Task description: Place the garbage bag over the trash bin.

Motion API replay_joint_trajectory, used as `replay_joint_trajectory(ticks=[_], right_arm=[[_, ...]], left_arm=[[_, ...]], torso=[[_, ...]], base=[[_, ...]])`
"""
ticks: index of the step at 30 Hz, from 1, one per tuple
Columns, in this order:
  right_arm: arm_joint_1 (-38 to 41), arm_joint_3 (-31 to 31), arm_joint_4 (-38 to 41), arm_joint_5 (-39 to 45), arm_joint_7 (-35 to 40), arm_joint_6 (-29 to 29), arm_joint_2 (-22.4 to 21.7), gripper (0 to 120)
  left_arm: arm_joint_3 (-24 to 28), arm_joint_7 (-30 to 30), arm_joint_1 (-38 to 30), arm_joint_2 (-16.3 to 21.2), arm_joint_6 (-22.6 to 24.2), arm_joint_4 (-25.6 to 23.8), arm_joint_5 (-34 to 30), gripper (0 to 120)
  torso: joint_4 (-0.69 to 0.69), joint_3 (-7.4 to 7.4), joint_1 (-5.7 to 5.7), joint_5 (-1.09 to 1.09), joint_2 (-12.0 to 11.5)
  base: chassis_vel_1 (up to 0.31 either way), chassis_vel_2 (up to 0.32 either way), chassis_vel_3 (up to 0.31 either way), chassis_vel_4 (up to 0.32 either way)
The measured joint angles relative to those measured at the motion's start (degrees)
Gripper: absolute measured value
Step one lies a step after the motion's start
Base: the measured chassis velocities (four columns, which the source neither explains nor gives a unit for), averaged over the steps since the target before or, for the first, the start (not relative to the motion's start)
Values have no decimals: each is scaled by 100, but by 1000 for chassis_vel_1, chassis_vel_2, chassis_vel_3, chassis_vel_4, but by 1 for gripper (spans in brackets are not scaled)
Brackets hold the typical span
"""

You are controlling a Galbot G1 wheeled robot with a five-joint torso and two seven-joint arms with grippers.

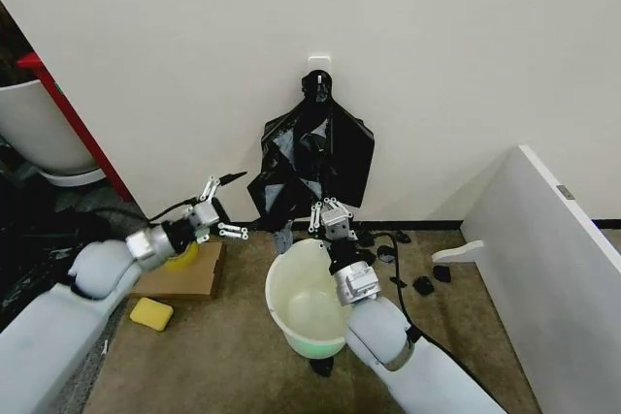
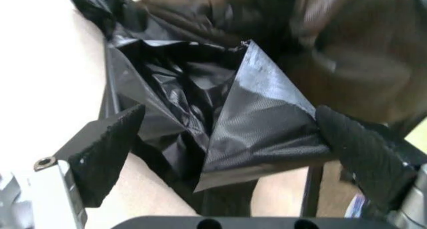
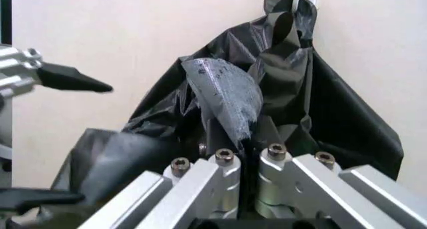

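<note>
Head view: the thin glossy black plastic garbage bag [image 1: 315, 157] hangs from a wall hook, above the right end effector [image 1: 328, 212], which reaches up from over the round white plastic trash bin [image 1: 291, 309]; the left end effector [image 1: 221, 210] moves, open, beside the bag's lower edge.

Left wrist view: its pads [image 2: 107, 144] flank a hanging fold, untouched.

Right wrist view: the fingers pinch another part of the bag. I judge the bag is being taken off the wall; next, free it and spread its mouth, which is hard to make out.
</note>
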Motion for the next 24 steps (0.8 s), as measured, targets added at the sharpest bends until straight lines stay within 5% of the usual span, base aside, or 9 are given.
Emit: replay_joint_trajectory(ticks=[7,16,24], right_arm=[[-20,16,-9,-49,-16,38,55,0],[-35,4,-14,-74,-19,45,98,0],[-56,52,-1,-83,-20,45,63,0]], left_arm=[[390,65,-293,-237,0,163,161,100],[493,-37,-524,-604,-90,252,1192,100],[381,-240,-458,-676,74,314,1399,72]], torso=[[1,0,0,0,0],[0,-1,0,0,0],[1,-1,-1,0,0]], base=[[0,0,0,0],[0,0,0,0],[0,0,0,0]])
